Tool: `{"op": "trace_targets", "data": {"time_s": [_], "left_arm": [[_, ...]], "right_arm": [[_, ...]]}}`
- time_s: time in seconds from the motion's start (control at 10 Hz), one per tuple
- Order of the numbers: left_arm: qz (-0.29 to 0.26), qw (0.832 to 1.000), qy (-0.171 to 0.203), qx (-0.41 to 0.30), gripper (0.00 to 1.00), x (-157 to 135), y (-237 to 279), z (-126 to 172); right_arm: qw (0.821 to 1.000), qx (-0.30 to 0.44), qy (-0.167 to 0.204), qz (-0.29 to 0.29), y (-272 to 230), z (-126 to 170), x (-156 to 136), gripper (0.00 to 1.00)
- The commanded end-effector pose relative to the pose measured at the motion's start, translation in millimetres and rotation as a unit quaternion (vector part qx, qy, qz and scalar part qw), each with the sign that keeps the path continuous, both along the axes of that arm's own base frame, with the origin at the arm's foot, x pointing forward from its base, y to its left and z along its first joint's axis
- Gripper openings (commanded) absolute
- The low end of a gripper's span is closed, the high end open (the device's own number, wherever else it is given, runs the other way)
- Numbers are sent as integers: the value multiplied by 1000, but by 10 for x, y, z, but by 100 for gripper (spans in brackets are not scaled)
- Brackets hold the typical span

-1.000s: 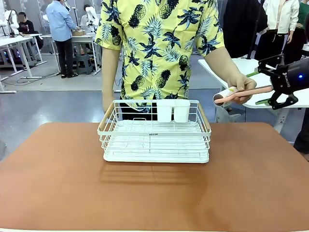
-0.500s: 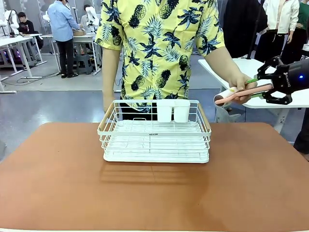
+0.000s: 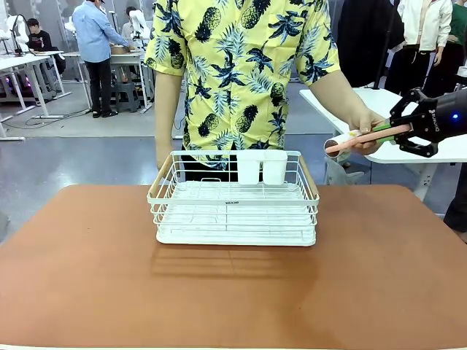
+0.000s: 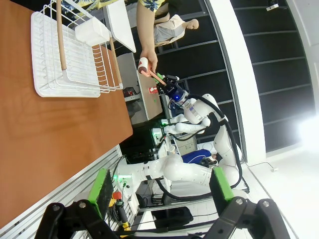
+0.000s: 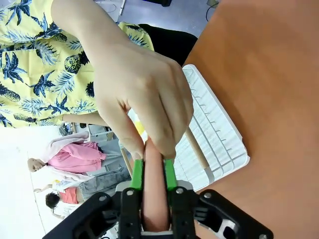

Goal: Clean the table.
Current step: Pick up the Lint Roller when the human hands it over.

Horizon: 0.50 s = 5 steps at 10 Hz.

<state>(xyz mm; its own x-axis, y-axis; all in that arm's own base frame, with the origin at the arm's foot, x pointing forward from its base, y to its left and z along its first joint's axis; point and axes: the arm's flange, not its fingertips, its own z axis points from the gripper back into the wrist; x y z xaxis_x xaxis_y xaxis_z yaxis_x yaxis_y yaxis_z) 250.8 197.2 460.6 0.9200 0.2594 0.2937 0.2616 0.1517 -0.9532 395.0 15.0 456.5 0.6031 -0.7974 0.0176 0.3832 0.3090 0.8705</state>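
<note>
Seeing large reddish-brown matte desk (image 3: 87, 292) with pale front edge across the near half of the front view, running from 9 through 6 to 3 o'clock. Noting on it, centre toward 12 o'clock, a white wire dish rack (image 3: 233, 215) with wooden side handles and two white tubs (image 3: 275, 168) set against its far wall. Noting at 12 o'clock behind the rack a person in a yellow pineapple-print shirt (image 3: 241, 65). Up at 2 o'clock, in the air past the desk's far right corner: right claw (image 3: 398, 131) pinched narrow on the near end of a pink stick handle (image 3: 346, 146) carrying a white roll at its far tip. Same handle gripped by the person's hand (image 3: 363, 122) just beyond the claw. Confirming on right wrist cam: green pads (image 5: 137, 174) pressed on both sides of the pink stick handle, fingers of the hand touching the pad tips, desk at 1 o'clock, rack at 3. Reading left claw (image 4: 160, 185) on left wrist cam as spread wide with nothing between the pads. Desk at 9 o'clock of that frame, rack at 11.
</note>
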Motion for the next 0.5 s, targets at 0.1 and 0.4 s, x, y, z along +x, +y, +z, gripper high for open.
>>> {"op": "trace_targets", "data": {"time_s": [0.1,0.4], "left_arm": [[-2,1000,-6,-8,100,-24,19,13],[-2,1000,-6,-8,100,-24,19,13]], "right_arm": [[1000,0,0,0,0,0,0,0],[1000,0,0,0,0,0,0,0]]}}
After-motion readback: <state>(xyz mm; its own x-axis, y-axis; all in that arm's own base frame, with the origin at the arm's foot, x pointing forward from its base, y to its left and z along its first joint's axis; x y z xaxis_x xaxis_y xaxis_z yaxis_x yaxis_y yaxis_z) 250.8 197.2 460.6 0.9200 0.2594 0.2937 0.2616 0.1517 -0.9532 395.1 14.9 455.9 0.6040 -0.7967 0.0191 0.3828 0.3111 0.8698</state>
